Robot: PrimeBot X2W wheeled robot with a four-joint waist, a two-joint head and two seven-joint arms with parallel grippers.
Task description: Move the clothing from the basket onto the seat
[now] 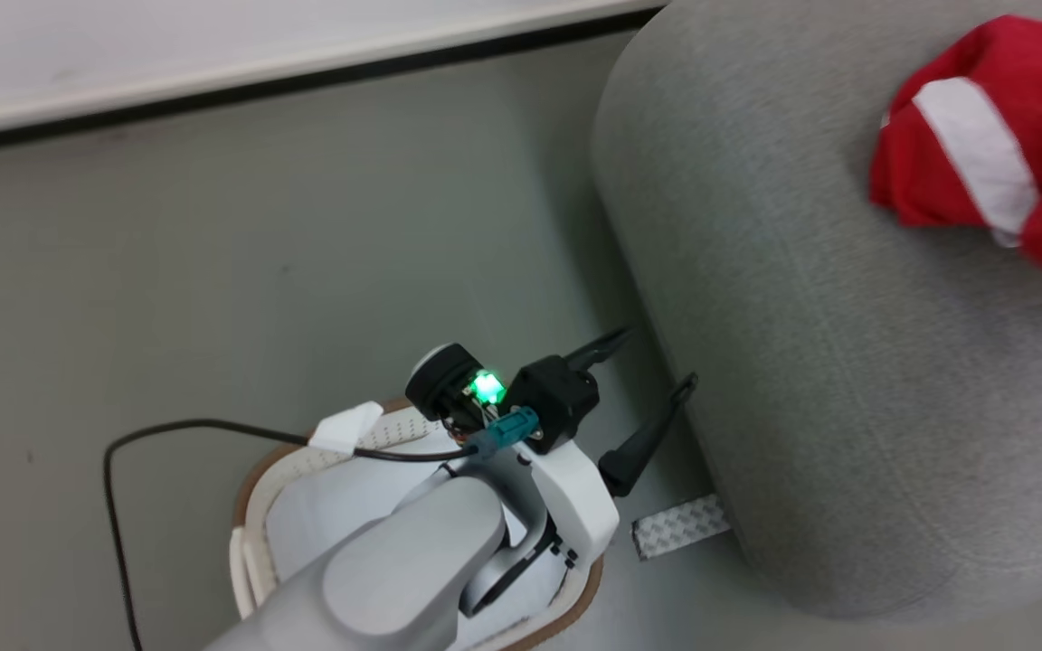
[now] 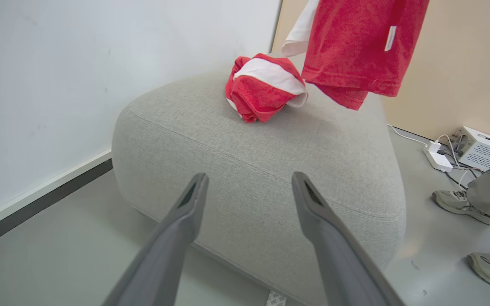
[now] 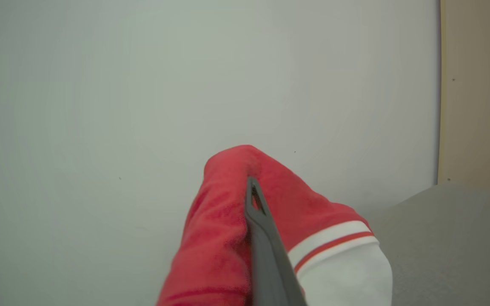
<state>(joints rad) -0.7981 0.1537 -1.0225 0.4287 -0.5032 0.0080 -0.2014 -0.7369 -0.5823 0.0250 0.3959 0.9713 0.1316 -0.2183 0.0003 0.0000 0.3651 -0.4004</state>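
One bright red garment with a white stripe (image 2: 264,91) lies crumpled on top of the grey seat (image 2: 270,170), and it also appears at the head view's upper right (image 1: 964,154). A second red garment with a small white label (image 2: 355,46) hangs above the seat. My right gripper (image 3: 249,187) is shut on this red garment (image 3: 223,229), which drapes over its fingers. My left gripper (image 1: 657,362) stands open and holds nothing, above the basket (image 1: 250,488) and close to the side of the seat (image 1: 801,362). The left arm covers much of the basket's pale lining (image 1: 349,506).
A black cable (image 1: 114,470) loops over the floor left of the basket. A patterned strip (image 1: 679,524) lies at the seat's foot. A person's shoes (image 2: 457,204) stand right of the seat, near a white box (image 2: 483,148) and cords. A white wall runs behind.
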